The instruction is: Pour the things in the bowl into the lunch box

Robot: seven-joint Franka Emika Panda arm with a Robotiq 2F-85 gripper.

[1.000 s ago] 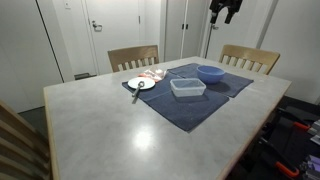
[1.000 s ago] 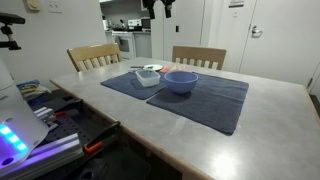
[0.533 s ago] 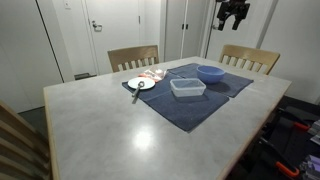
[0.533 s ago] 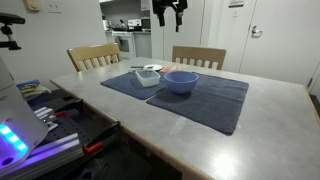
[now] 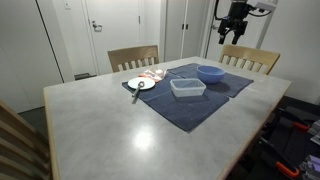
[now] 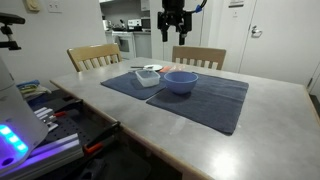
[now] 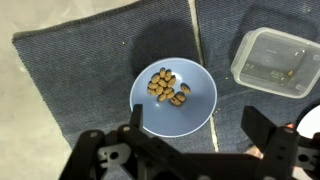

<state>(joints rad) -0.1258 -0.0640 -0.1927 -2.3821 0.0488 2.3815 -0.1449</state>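
The round blue bowl (image 7: pixel 173 95) sits on a dark blue cloth mat and holds several brown nut-like pieces (image 7: pixel 167 86). It shows in both exterior views (image 5: pixel 210 73) (image 6: pixel 181 80). The clear plastic lunch box (image 7: pixel 278 60) stands beside the bowl, also in both exterior views (image 5: pixel 187 87) (image 6: pixel 150 76). My gripper (image 7: pixel 200 125) is open and empty, high above the bowl in both exterior views (image 5: pixel 237 27) (image 6: pixel 171 33).
A small white plate (image 5: pixel 141 84) with a utensil lies at the mat's edge beside the lunch box. Two dark blue mats (image 6: pixel 205 100) cover part of the grey table (image 5: pixel 110 125). Wooden chairs (image 5: pixel 133 57) (image 5: pixel 250 59) stand at the far side.
My gripper has come down from the top of the views and moved over the bowl. Bowl, lunch box and plate have not moved.
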